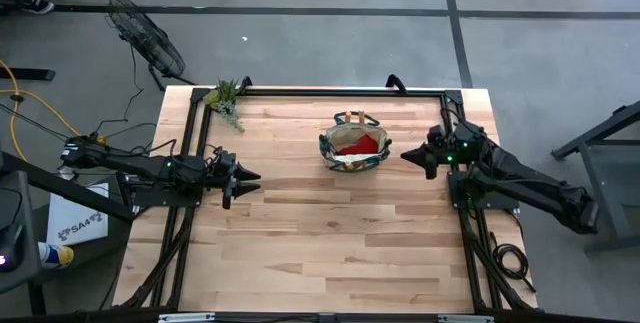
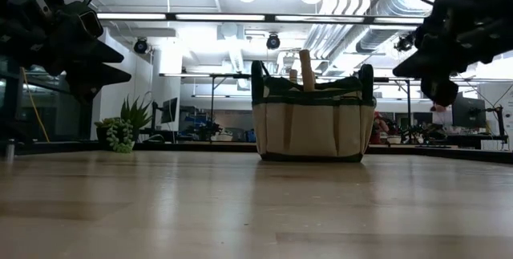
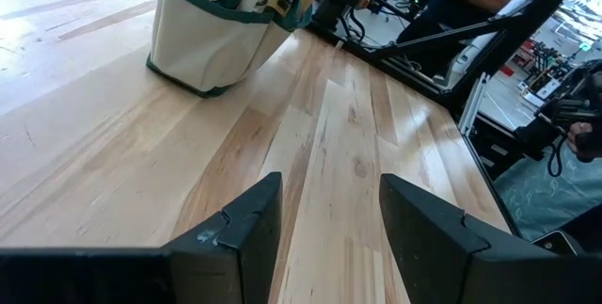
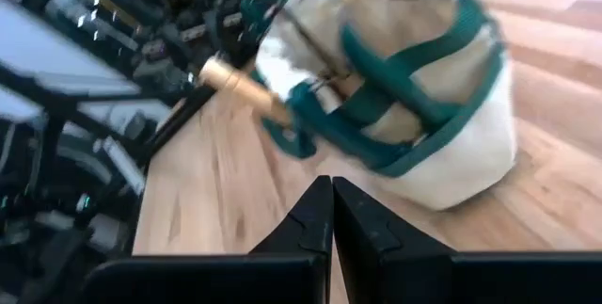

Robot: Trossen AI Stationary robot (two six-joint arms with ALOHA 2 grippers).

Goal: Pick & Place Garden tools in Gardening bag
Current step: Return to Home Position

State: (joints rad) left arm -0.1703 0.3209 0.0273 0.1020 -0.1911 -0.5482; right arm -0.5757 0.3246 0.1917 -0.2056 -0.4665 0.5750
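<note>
From my console, the gardening bag [image 1: 353,146] stands upright on the wooden table [image 1: 330,253], in the far half and nearer the right edge than the left. Looking straight down into it I can make out the red glove [image 1: 358,145] inside. The table-level camera shows the bag [image 2: 313,127] with a wooden handle [image 2: 305,68] poking up above its dark green rim, though I cannot tell which tool it belongs to. The right gripper [image 1: 410,154] hangs in the air just beside the bag on the side toward the right edge, pointing at it without touching. Its wrist camera shows the two fingers pressed together with nothing between them [image 4: 331,184] and the bag [image 4: 442,125] close ahead. The same wooden handle [image 4: 246,88] juts out past the rim. The left gripper [image 1: 250,175] hovers near the left edge, about halfway between the near and far edges and well apart from the bag. Its fingers are partly open and hold nothing [image 3: 329,180], and bare boards show between them, with the bag [image 3: 212,22] farther off. Both grippers sit clear above the tabletop in the level view [image 2: 108,73] [image 2: 413,62]. A leafy plant sprig [image 1: 226,98] lies at the far left corner. No loose tools are on the boards.
</note>
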